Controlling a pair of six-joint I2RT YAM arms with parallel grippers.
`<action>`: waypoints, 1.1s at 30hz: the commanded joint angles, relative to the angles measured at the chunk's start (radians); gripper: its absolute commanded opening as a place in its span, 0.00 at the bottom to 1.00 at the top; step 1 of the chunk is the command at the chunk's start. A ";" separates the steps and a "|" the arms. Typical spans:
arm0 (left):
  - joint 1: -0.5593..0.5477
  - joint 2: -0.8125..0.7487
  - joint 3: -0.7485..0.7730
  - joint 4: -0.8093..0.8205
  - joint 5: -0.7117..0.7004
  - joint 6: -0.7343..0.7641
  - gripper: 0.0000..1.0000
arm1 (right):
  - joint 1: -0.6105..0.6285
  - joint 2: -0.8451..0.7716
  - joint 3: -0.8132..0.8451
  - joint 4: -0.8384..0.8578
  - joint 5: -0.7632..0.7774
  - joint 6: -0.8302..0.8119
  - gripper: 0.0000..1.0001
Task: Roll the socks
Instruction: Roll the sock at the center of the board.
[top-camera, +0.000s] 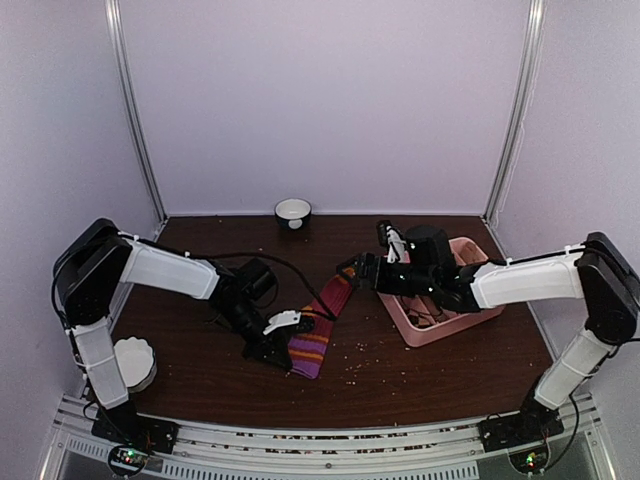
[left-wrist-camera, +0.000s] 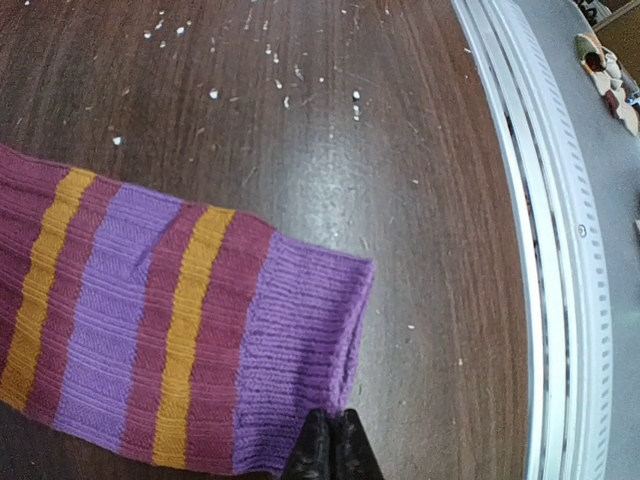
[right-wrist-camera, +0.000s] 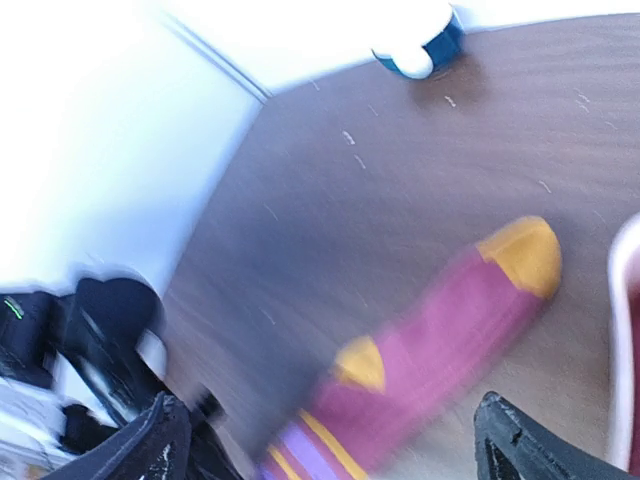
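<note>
Left wrist view puts the left gripper (left-wrist-camera: 330, 447) at 6 o'clock. Its dark fingertips are pressed together at the edge of a purple ribbed cuff (left-wrist-camera: 300, 350); whether any fabric is nipped between them cannot be told. The cuff belongs to a dark red knitted sock with purple and orange stripes (left-wrist-camera: 150, 330), which lies flat on the dark brown wooden table (left-wrist-camera: 300, 130) and is cut off at 9 o'clock.

The right wrist view is smeared by blur. The right gripper (right-wrist-camera: 330, 440) has its fingers spread wide and empty, and the sock's orange heel and toe show between them.

From above, the sock runs from 7 to 1 o'clock at mid-table. At 3 o'clock the right arm largely hides a pink plastic tray (top-camera: 450, 330), so its contents cannot be made out. A small dark bowl, white inside (top-camera: 293, 211), sits at 12 o'clock.
</note>
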 joint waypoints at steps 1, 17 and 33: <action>0.011 0.019 0.029 -0.003 0.044 -0.015 0.00 | 0.008 0.167 0.148 0.006 -0.145 0.064 1.00; 0.044 0.014 0.026 -0.017 0.066 -0.006 0.00 | 0.097 -0.257 -0.007 -0.735 0.285 -0.244 0.42; 0.044 0.025 0.046 -0.027 0.059 0.005 0.00 | 0.056 -0.459 -0.183 -1.055 0.392 -0.101 0.00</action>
